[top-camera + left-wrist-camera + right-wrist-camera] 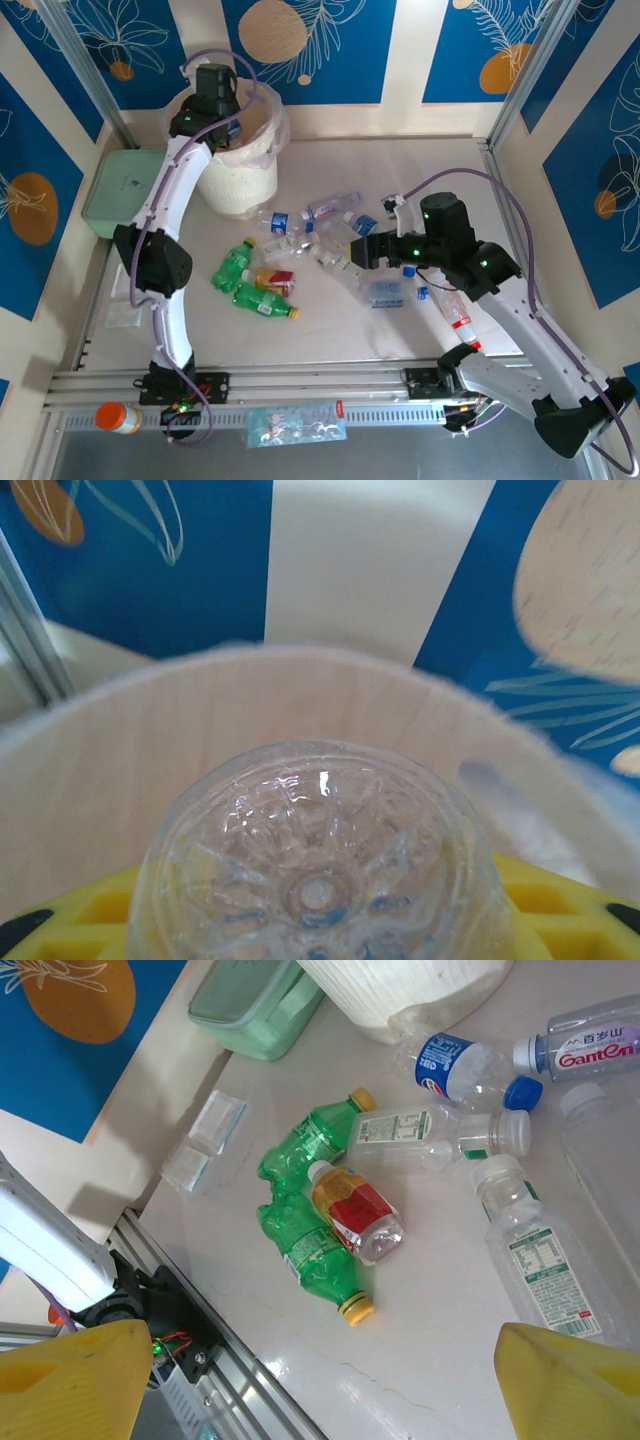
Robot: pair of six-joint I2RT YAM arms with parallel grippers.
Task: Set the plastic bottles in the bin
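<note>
Left wrist view has the left tool (320,940) clamped on a clear bottle (318,865), its base toward the lens, hanging over the open mouth of the bin (120,770), presumably so that letting go drops it straight inside. From the top external camera, the other bottles (300,235) lie scattered on the surface (330,330) just beside the bin, clear ones mixed with green ones (232,268). The right tool (320,1380) hovers above them with its fingers spread wide and nothing between, likely lining up a pick.
</note>
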